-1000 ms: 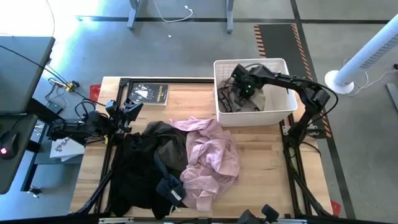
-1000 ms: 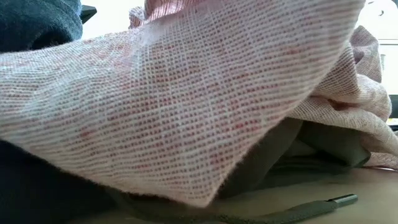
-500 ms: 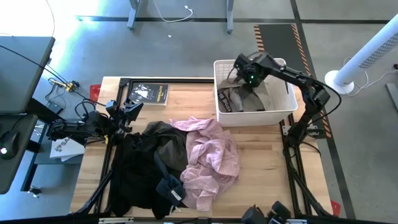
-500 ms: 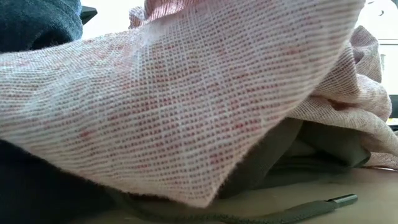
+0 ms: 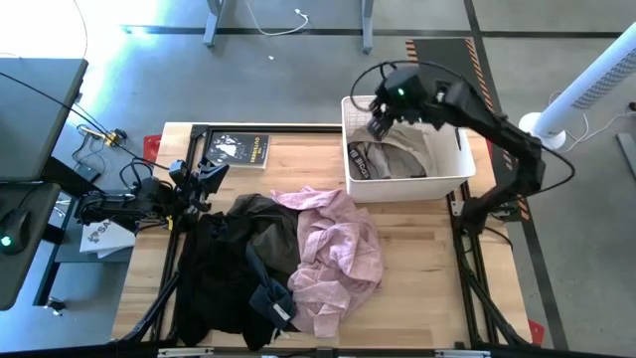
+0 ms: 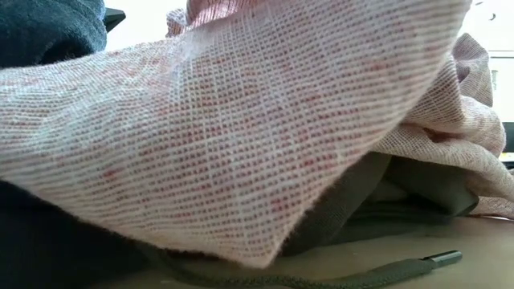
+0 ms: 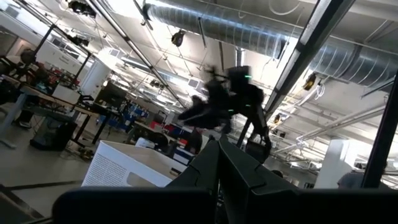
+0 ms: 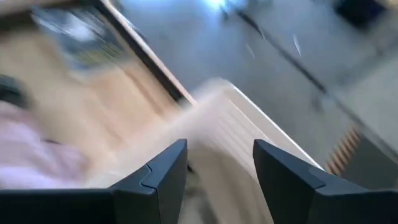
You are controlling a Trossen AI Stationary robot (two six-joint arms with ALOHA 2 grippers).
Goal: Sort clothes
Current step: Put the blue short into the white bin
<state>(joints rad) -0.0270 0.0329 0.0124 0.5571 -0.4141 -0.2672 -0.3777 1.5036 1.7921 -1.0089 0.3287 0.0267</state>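
Observation:
A beige-grey garment [image 5: 391, 159] lies crumpled inside the white lattice basket [image 5: 455, 167] at the table's far right. My right gripper [image 5: 379, 125] hangs open and empty above the basket's far left corner; its fingers [image 8: 163, 171] show apart in the right wrist view. A pale pink garment [image 5: 336, 249], a dark grey-olive one [image 5: 260, 225] and a black one [image 5: 217, 283] lie heaped on the table's middle. The pink cloth [image 6: 241, 120] fills the low view. My left gripper [image 5: 206, 177] is shut and empty at the table's left edge, beside the pile.
A small dark booklet [image 5: 238, 149] lies at the far left of the table. A black frame rail [image 5: 278, 127] runs along the far edge. A grey-olive drawstring [image 6: 385, 269] lies on the tabletop near the low camera. Bare wood [image 5: 427, 268] shows right of the pile.
My right gripper has risen out of the basket and gone toward the table's far edge and a little left, turning as it went. The beige-grey garment has stayed in the basket. The pile and my left arm have kept still.

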